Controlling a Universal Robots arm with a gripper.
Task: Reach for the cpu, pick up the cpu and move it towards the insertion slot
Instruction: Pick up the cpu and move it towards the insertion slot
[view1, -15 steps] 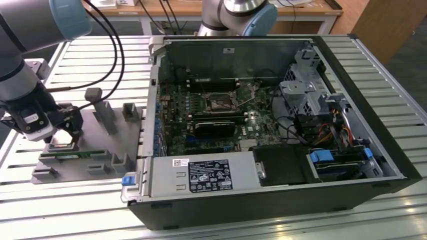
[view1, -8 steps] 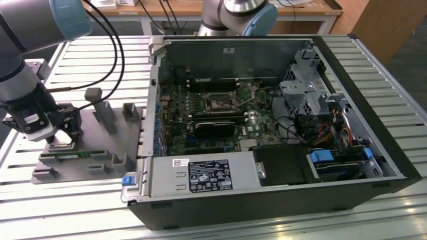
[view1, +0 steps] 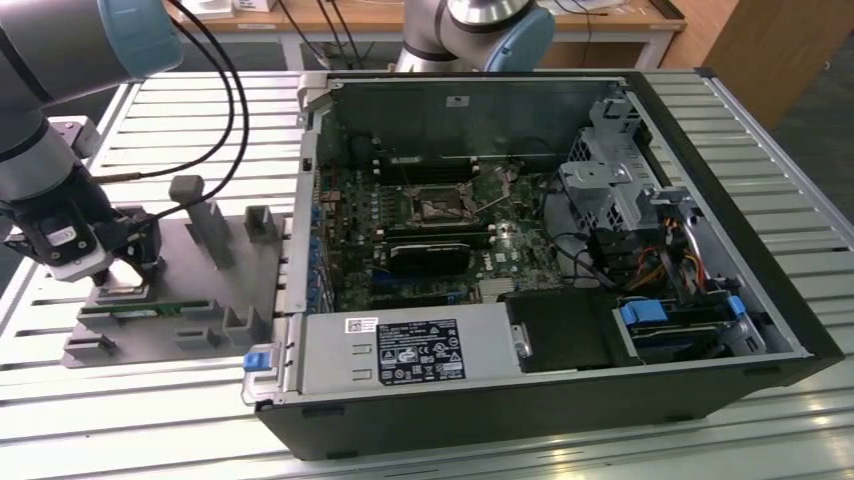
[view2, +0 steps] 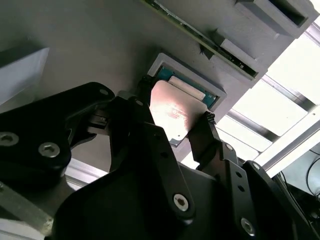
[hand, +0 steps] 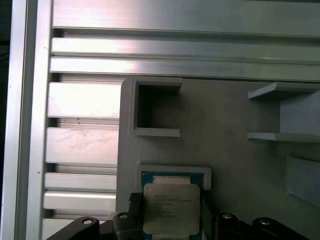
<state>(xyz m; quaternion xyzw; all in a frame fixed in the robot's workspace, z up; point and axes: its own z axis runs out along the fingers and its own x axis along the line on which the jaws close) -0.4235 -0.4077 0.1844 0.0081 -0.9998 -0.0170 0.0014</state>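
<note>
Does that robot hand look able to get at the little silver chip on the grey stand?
Yes, it looks so: the hand straddles the cpu, its fingers against two opposite edges, and nothing lies over the chip.

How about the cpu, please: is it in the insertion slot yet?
No, the cpu is over the grey tray, gripped by the end effector.

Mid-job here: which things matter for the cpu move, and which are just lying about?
Job: cpu, gripped by the end effector; insertion slot.
Lying about: memory stick, grey fixture, power supply, drive cables.
</note>
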